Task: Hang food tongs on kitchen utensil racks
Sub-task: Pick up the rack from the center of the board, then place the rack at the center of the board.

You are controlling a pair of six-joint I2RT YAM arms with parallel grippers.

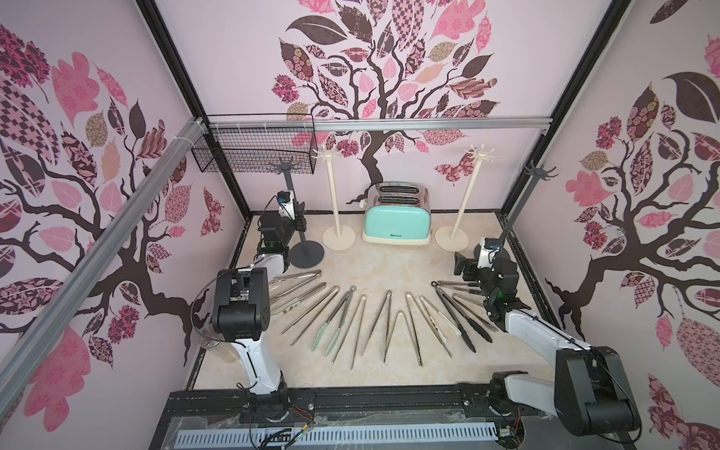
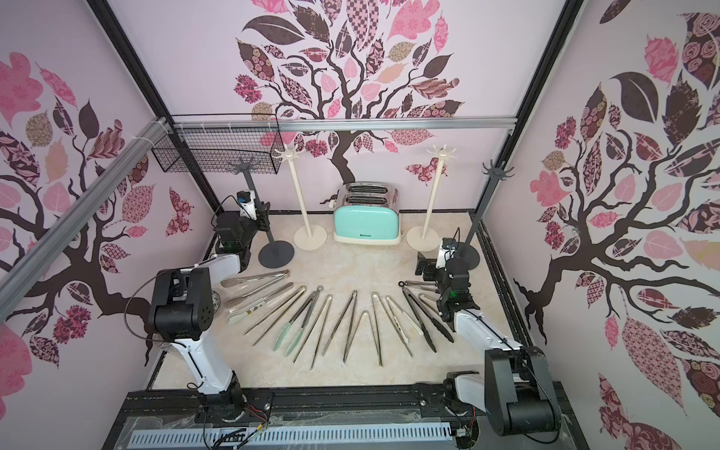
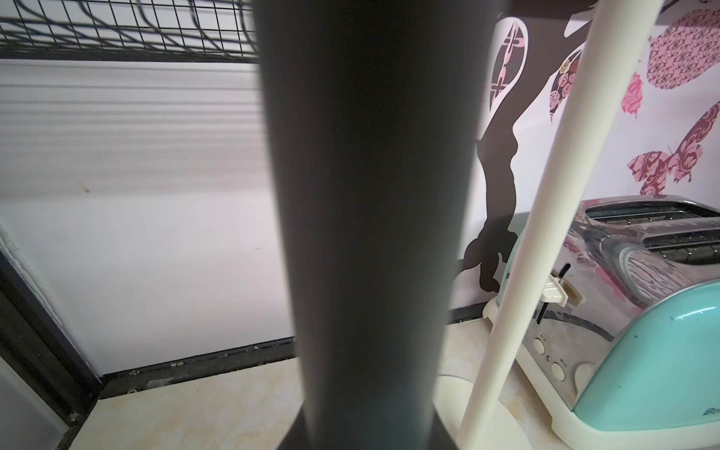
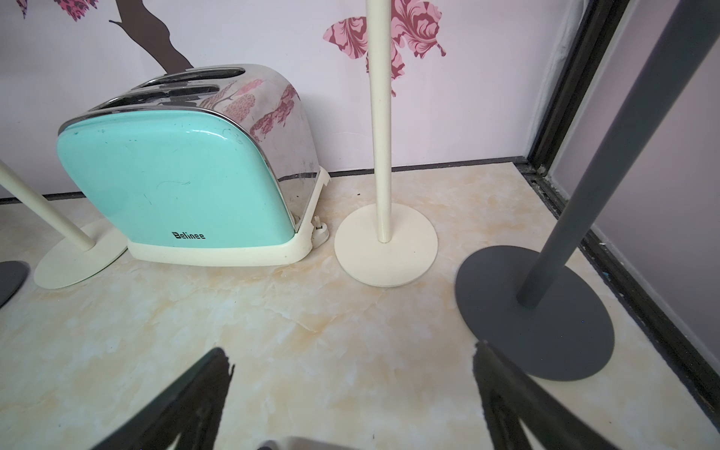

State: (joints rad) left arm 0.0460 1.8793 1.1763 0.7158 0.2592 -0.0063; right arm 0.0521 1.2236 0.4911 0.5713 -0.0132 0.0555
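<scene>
Left gripper (image 1: 299, 223): at grey rack (image 3: 370, 195) pole left of toaster (image 1: 395, 224), grip cannot be told | Right gripper (image 4: 350, 358): jaws wide apart, empty, right of toaster.

Reaches left gripper (image 1: 299, 221) toward 11 o'clock, closure unclear; holds right gripper (image 4: 351, 348) at 2 o'clock, jaws spread wide.
</scene>
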